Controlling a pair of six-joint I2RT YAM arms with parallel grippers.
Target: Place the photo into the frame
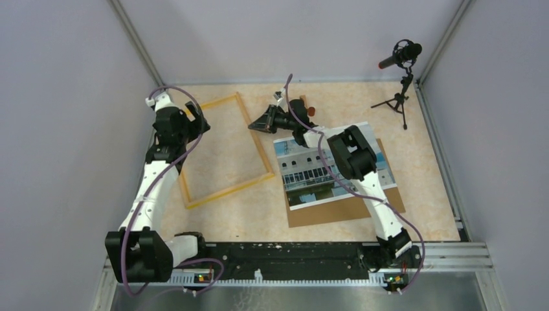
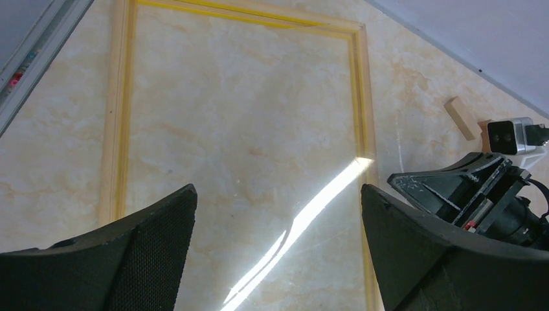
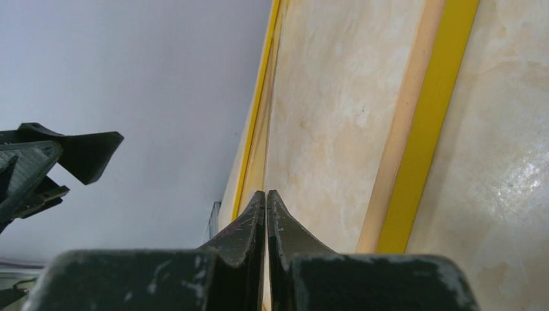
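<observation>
1. Backing board (image 1: 343,210): brown, flat on the desk (image 1: 427,162). It lies behind the right jaws, toward the arm bases. Most of its top is covered.
2. Photo (image 1: 304,178): white border, pale building under blue sky. It lies face up on the board, behind and beside the right jaws and apart from them. The right arm (image 1: 353,155) crosses its middle and hides that part.
3. Right jaws: pressed shut tip to tip, with nothing seen between them. They sit low over the desk, tips toward a yellow rail. Whether they touch it cannot be told.
4. Left jaws: spread wide, holding nothing, hanging above the frame.
5. Frame (image 1: 223,191): thin yellow-orange wood, flat on the desk. It is under the left jaws and just ahead of the right jaws. The left arm hides part of its left rail, and the left wrist view cuts off its near corners. A glare streak crosses its inside; whether a pane lies there cannot be told.
6. Wooden block (image 2: 461,118): small, just beyond the right jaws, mostly hidden from above.
7. Microphone (image 1: 403,55): on a tripod, well apart from both jaws, at the far corner.
</observation>
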